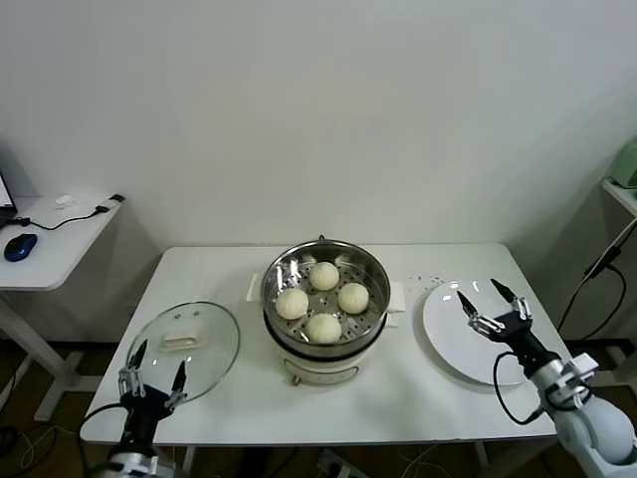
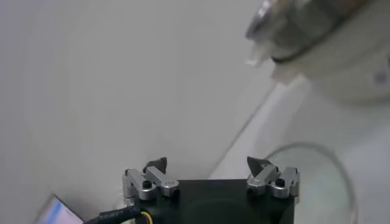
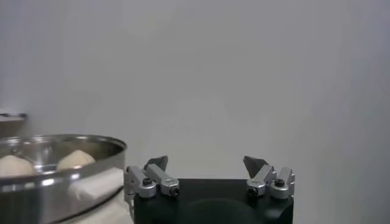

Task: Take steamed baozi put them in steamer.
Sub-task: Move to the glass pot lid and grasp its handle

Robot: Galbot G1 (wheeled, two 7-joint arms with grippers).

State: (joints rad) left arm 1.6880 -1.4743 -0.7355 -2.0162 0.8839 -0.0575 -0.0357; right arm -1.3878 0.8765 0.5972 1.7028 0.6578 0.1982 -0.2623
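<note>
Four cream-white baozi lie on the perforated tray inside the round steel steamer at the table's middle. Two of them show over the steamer's rim in the right wrist view. My right gripper is open and empty above the white plate, right of the steamer. My left gripper is open and empty at the table's front left, over the near edge of the glass lid. The steamer's base shows large at the upper right in the left wrist view.
A flat white plate lies right of the steamer. A round glass lid with a white handle lies on the table's left, also in the left wrist view. A side desk with a blue mouse stands at far left.
</note>
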